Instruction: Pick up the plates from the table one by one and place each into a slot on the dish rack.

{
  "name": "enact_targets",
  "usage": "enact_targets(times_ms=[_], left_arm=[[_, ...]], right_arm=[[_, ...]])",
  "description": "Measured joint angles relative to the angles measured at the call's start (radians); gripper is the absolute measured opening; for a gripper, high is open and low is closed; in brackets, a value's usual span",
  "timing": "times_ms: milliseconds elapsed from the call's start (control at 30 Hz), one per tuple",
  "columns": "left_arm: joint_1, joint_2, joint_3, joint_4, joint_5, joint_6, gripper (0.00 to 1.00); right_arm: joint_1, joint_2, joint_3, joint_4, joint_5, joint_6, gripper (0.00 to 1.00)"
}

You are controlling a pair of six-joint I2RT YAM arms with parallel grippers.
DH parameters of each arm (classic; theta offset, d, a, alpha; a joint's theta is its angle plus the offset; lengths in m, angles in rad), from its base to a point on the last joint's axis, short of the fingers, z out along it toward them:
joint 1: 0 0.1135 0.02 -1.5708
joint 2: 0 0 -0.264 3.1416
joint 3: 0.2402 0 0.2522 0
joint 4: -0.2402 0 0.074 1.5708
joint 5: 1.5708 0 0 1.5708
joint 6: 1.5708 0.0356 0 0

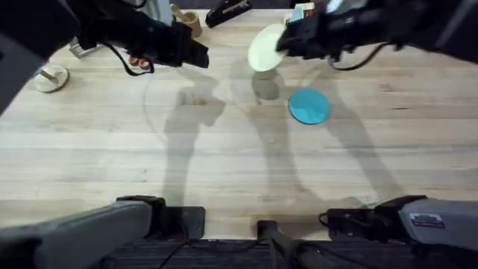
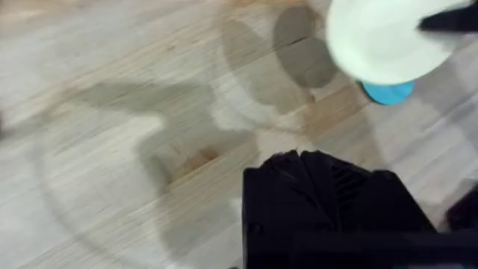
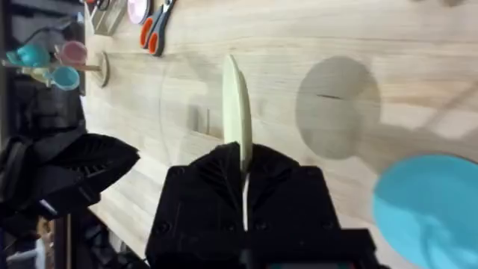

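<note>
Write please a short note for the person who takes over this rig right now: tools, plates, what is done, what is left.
Right tool: shut on the cream plate, held on edge in the air above the table.
Left tool: shut, holds nothing, hovers over bare wood.
Blue plate: lies flat on the table.
Done: cream plate lifted.
Left: put the cream plate into a rack slot, then fetch the blue plate and slot it as well.
</note>
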Motion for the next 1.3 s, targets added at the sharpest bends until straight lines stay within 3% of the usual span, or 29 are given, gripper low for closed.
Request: enact_targets(times_ms=[200, 333, 467, 533, 567, 700, 733, 1300], left_arm=[[-0.150, -0.109, 0.000, -0.001, -0.166, -0.055, 0.040], [-0.254, -0.156, 0.000, -0.004, -0.268, -0.074, 0.040], [-0.348, -0.170, 0.000, -0.004, -0.353, -0.081, 0.044], [-0.374, -0.170, 0.000, -0.005, -0.376, -0.082, 0.140], [-0.384, -0.170, 0.000, -0.004, -0.384, -0.083, 0.257], [-0.393, -0.170, 0.000, -0.005, -0.405, -0.085, 0.887], [-0.393, -0.170, 0.000, -0.005, -0.408, -0.090, 0.965], [-0.393, -0.170, 0.000, -0.007, -0.425, -0.090, 0.995]], right_arm=[[-0.081, -0.123, 0.029, -0.273, 0.080, -0.106, 0.030], [-0.097, -0.130, 0.130, -0.480, 0.195, -0.190, 0.030], [-0.097, -0.130, 0.249, -0.570, 0.315, -0.261, 0.030], [-0.097, -0.130, 0.303, -0.601, 0.366, -0.288, 0.030], [-0.097, -0.130, 0.329, -0.614, 0.393, -0.303, 0.030], [-0.098, -0.111, 0.423, -0.640, 0.469, -0.359, 0.030], [-0.098, -0.100, 0.445, -0.641, 0.481, -0.373, 0.030], [-0.098, 0.184, 0.793, -0.734, 0.570, -0.450, 0.030]])
